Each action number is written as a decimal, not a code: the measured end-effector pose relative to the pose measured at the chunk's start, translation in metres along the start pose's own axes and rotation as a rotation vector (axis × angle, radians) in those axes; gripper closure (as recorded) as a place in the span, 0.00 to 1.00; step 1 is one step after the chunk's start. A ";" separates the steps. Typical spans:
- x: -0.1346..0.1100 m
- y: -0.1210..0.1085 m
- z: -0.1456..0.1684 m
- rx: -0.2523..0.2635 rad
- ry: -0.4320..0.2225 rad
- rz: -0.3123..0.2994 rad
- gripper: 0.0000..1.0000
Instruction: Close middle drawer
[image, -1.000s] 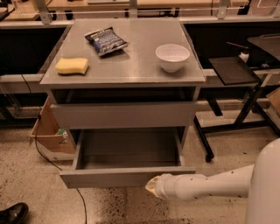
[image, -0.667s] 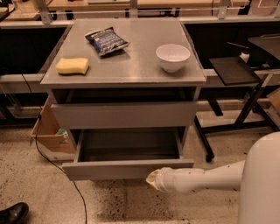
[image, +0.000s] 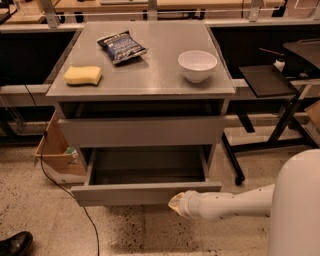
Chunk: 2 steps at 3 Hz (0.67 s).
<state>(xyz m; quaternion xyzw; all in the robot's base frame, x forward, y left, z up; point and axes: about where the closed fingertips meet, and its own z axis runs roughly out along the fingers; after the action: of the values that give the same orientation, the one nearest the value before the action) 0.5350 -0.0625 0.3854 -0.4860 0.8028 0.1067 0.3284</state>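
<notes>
You see the gripper (image: 175, 203) at the pulled-out middle drawer (image: 125, 194) front, below the worktop (image: 150, 80) front-right corner; it is clenched.

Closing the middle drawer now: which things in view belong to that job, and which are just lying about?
Job: middle drawer, pulled out; tool, at the right end of its front.

Lying about: yellow sponge, chip bag and white bowl on the cabinet top; cardboard box and black shoe on the floor.
</notes>
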 end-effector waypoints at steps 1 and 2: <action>0.009 -0.021 0.004 0.040 0.000 0.009 1.00; 0.015 -0.037 0.004 0.072 -0.003 0.006 1.00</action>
<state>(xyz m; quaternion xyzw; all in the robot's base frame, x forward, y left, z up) 0.5636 -0.0897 0.3788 -0.4712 0.8071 0.0794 0.3467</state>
